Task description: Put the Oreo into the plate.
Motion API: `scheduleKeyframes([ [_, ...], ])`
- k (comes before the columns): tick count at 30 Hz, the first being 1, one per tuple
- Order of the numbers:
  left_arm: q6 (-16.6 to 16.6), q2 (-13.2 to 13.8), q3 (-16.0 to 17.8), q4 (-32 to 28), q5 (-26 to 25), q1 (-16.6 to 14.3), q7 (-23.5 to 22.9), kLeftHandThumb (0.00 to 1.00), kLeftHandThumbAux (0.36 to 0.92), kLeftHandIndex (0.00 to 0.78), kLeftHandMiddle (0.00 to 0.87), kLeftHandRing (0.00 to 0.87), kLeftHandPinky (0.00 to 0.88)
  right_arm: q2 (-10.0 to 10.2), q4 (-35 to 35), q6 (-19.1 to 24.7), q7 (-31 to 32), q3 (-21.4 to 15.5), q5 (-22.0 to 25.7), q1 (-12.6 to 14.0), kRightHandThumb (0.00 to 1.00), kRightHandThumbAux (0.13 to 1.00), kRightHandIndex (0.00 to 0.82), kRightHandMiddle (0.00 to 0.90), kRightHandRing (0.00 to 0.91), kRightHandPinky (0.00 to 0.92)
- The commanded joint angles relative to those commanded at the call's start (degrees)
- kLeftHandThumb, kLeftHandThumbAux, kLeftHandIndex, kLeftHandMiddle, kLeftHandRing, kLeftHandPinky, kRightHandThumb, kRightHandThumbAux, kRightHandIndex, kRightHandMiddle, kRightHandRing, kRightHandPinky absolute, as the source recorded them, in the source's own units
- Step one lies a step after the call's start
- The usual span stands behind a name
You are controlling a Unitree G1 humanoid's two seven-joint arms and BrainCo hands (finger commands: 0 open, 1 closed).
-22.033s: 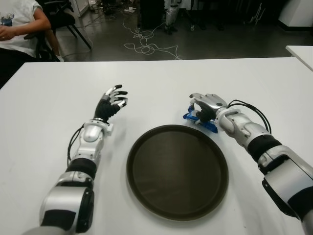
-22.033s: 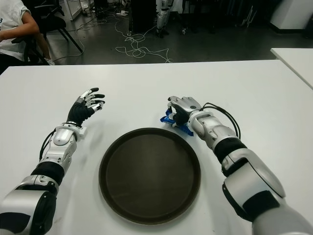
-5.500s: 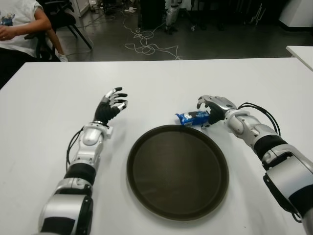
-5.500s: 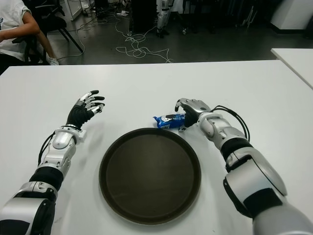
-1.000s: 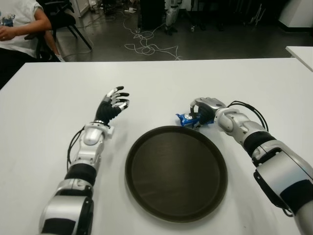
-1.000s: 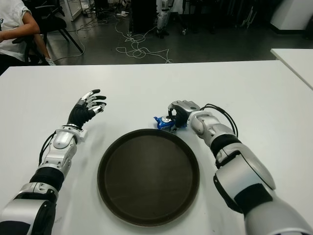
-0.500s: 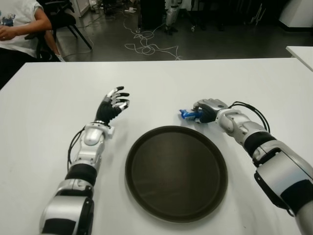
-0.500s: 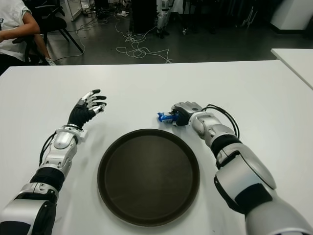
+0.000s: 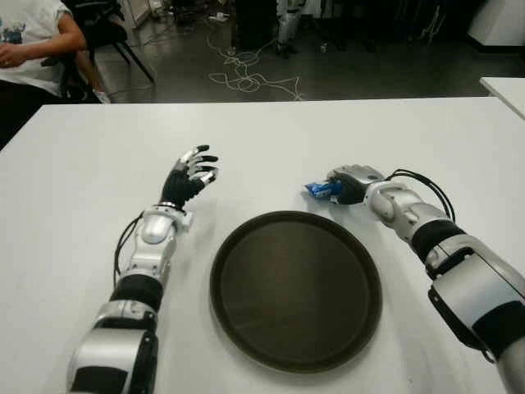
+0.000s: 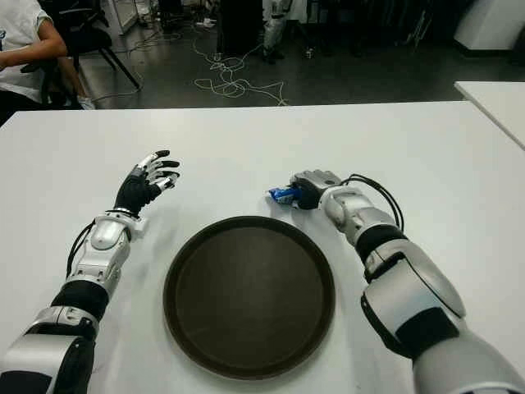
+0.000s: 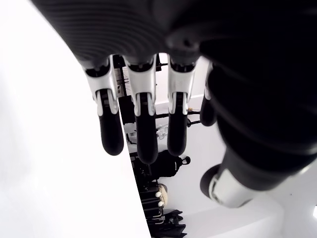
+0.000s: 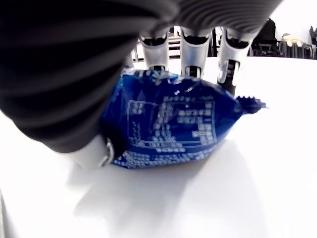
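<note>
Your right robot hand [image 9: 351,184] grips the blue Oreo packet [image 12: 173,121] just beyond the plate [image 9: 295,287]; lift clear of its rim before releasing. Left robot hand [image 9: 187,174] hovers open over the worktop [image 9: 98,156].

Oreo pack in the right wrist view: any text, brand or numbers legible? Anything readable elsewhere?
Oreo pack, held in the right hand: a white printed table and lines of small print, too blurred to read; no brand name shows.
Plate, table, left hand: no text.
</note>
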Motion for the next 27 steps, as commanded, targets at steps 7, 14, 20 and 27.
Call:
scheduleKeyframes([
  [7,0.0,0.0,0.0,0.0,0.2,0.1,0.1,0.358,0.739,0.173,0.282,0.302,0.328,-0.1,-0.2,0.0,-0.3,-0.6,0.2,0.1,0.825,0.697,0.374,0.522,0.534,0.509],
  [14,0.4,-0.1,0.3,0.4,0.0,0.0,-0.2,0.359,0.744,0.169,0.281,0.292,0.312,-0.2,-0.4,0.0,-1.7,-0.7,-0.3,0.1,0.825,0.696,0.375,0.533,0.539,0.502],
  [20,-0.1,-0.1,0.3,0.5,0.0,-0.2,-0.2,0.346,0.755,0.169,0.279,0.291,0.323,-0.5,-0.6,-0.4,-5.2,-0.1,-1.1,0.2,0.824,0.697,0.373,0.527,0.540,0.496],
  [27,-0.8,0.0,0.3,1.3,0.1,-0.5,-0.7,0.346,0.750,0.170,0.281,0.296,0.331,-2.1,-2.9,-1.0,-12.4,-0.4,-1.7,-1.3,0.824,0.698,0.372,0.511,0.471,0.424],
])
